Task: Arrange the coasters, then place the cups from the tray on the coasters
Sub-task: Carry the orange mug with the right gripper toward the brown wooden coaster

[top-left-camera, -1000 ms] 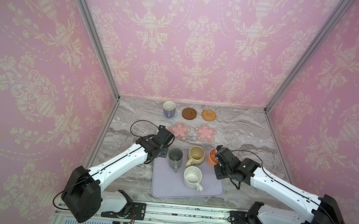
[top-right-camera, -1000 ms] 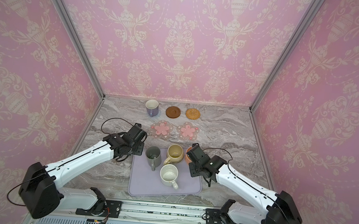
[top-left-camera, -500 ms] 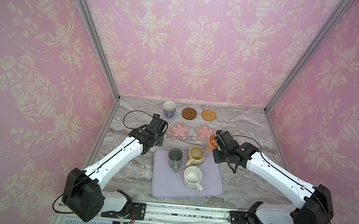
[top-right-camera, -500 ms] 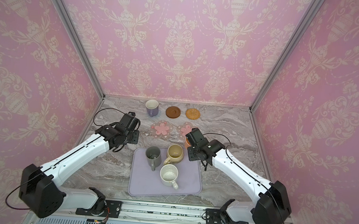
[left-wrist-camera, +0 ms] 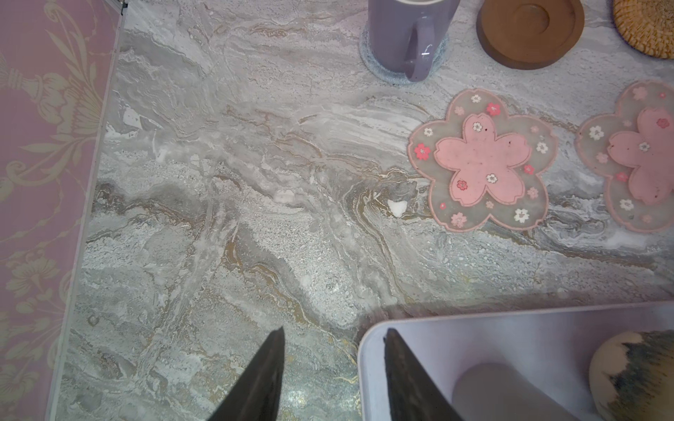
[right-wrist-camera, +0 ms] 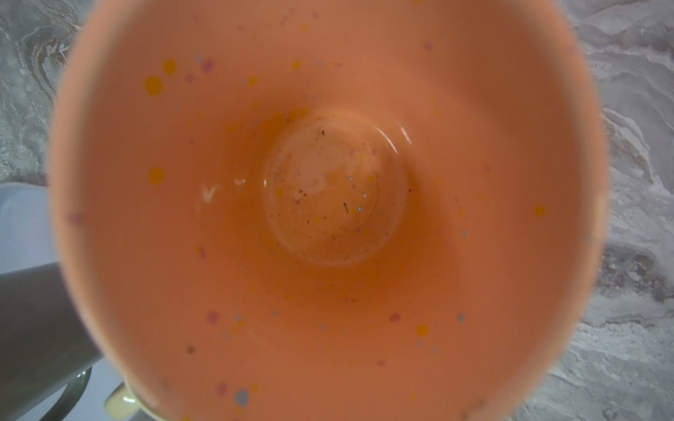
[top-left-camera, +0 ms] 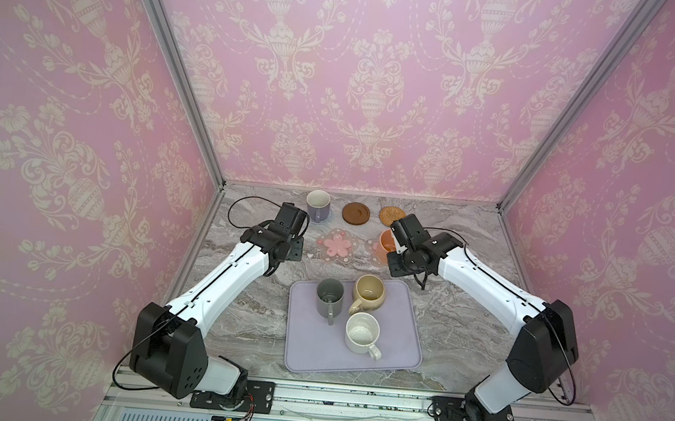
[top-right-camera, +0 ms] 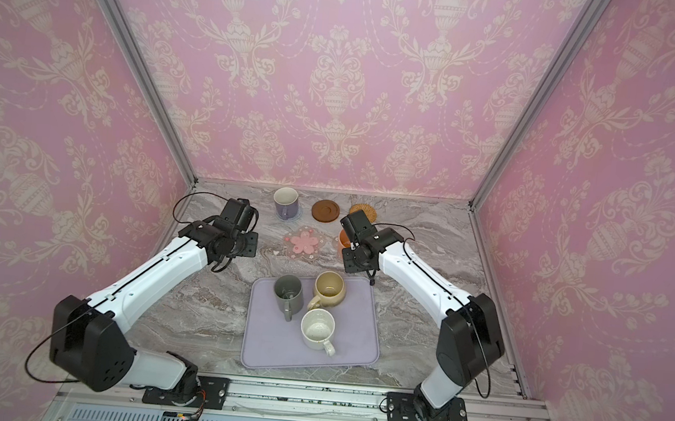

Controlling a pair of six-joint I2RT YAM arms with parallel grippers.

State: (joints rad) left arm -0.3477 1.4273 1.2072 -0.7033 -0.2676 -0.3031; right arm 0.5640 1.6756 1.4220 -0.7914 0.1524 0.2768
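Nearest the rail, the tray [top-left-camera: 306, 354] is lying flat on the marble tabletop [top-left-camera: 464, 314]. Three cups are standing upright on it: the white speckled cup [top-left-camera: 362, 332] in front, with the dark grey cup [top-left-camera: 329, 296] and the beige cup [top-left-camera: 369, 291] side by side behind it. Near the tray's far left corner, the left gripper [left-wrist-camera: 333, 330] is hovering over the marble with its jaws apart and nothing between them. Past the far right corner, the right gripper [top-left-camera: 394, 247] is holding the orange-peach cup [top-left-camera: 385, 240] mouth-up. Its jaws are clamping the cup's near side, though the fingers themselves are hidden. The cup is sitting over the right pink flower coaster [left-wrist-camera: 642, 160] and covering most of it in both top views; whether it is touching the mat cannot be told. Just beside it, the left pink flower coaster [top-left-camera: 337, 247] is lying bare. Along the back wall, the lavender cup [top-left-camera: 318, 205] is standing on the light blue coaster [left-wrist-camera: 372, 65]. The dark brown coaster [top-left-camera: 356, 213] and the rattan coaster [top-left-camera: 391, 214] are lying uncovered in a row beside it.
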